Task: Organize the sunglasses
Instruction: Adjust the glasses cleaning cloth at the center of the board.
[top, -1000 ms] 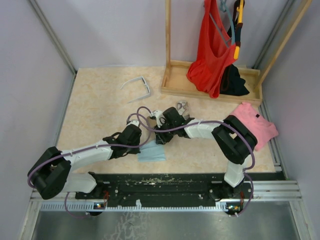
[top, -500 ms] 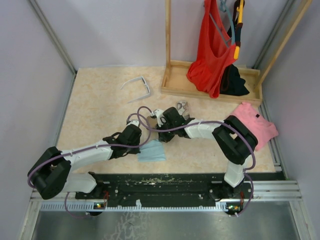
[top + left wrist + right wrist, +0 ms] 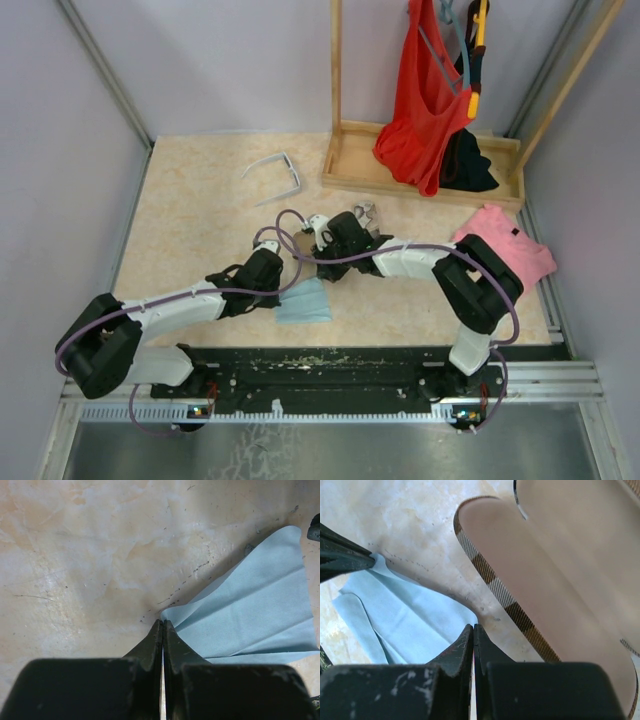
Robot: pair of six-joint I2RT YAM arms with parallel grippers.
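The white-framed sunglasses [image 3: 276, 169] lie unfolded at the back left of the table. The dark wire-framed sunglasses [image 3: 365, 212] lie just behind the right arm's wrist. A light blue cloth [image 3: 305, 300] lies between the two arms. My left gripper [image 3: 163, 622] is shut, pinching one corner of the blue cloth [image 3: 250, 605]. My right gripper [image 3: 473, 625] is shut on the opposite corner of the cloth [image 3: 405, 615]. The left gripper's fingers [image 3: 345, 560] show at that view's left edge. An open brown-striped case [image 3: 545, 570] lies just beyond my right gripper.
A wooden rack base [image 3: 352, 160] stands at the back right, with a red garment [image 3: 425, 90] hanging over it and a black cloth [image 3: 466, 165] inside. A pink cloth [image 3: 508, 248] lies at the right edge.
The right wrist has shifted slightly up and to the right, and the cloth's near corner has risen with it. The left arm has stayed still.
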